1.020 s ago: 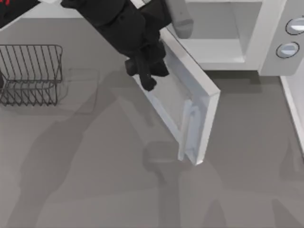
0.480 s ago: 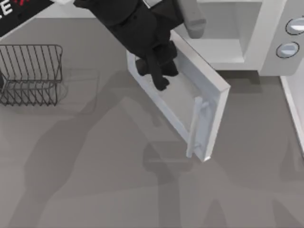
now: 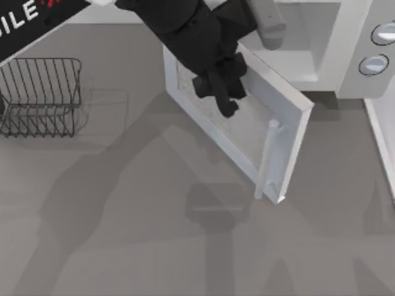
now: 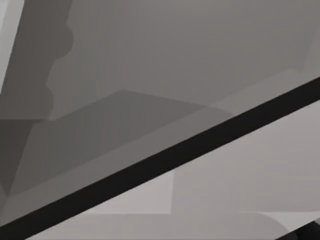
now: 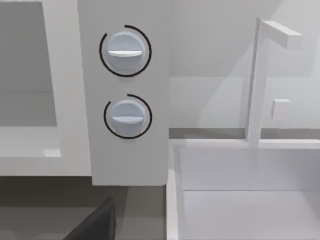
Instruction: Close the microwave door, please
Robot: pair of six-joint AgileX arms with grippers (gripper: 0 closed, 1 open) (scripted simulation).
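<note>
Left gripper (image 3: 226,106), fingers seemingly together, presses against the half-open microwave door (image 3: 247,132).

White "ILE" on left arm (image 3: 37,21)

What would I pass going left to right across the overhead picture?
Wire rack → left gripper pressed on the microwave door → door handle → microwave knobs.

overhead looking down, right wrist near microwave (image 5: 125,100)
</note>
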